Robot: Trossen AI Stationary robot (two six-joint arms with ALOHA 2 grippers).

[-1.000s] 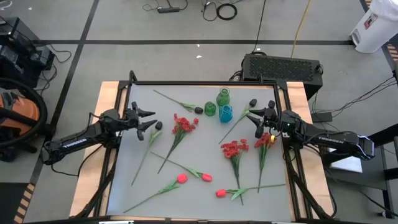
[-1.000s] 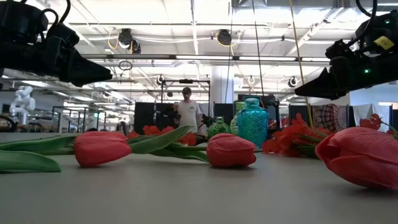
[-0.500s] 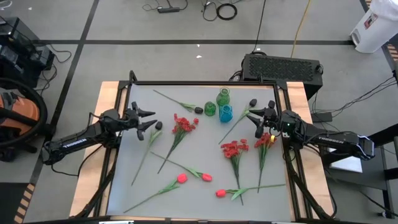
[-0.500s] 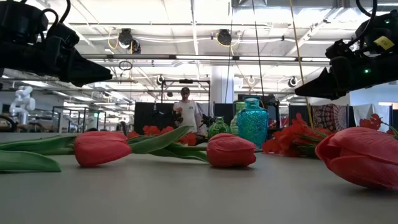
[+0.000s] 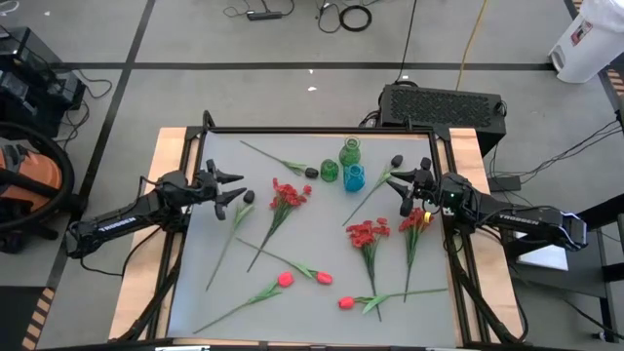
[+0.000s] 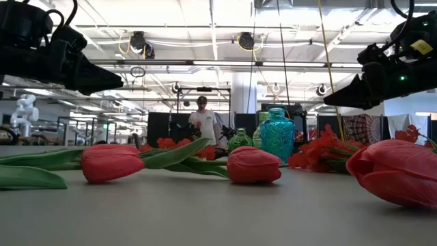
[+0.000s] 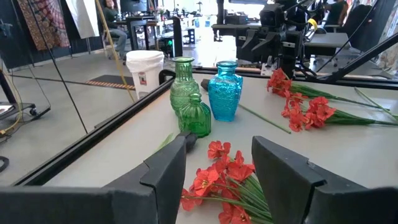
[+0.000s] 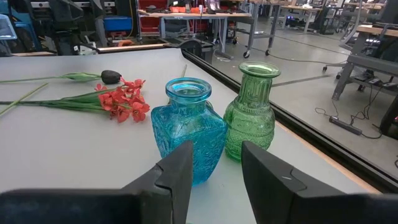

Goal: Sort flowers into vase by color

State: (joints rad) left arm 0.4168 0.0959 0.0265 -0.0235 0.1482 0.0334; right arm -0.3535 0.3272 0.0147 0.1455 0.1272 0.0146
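While flowers (image 5: 284, 198) litter the table (image 5: 322, 292), left gripper (image 5: 234, 191) open, right gripper (image 5: 403, 191) half-open, both empty.

You have three vases at the table's far edge: a tall green vase (image 5: 350, 151), a small green vase (image 5: 330, 171) and a blue vase (image 5: 354, 177). You can count three tulips (image 5: 286, 279), three red blossom clusters (image 5: 289, 193) and three dark buds (image 5: 311, 173) lying flat. Two arms flank them.

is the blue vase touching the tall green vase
Cannot tell. In the right wrist view the blue vase and the tall green vase overlap, so neither contact nor gap shows plainly.
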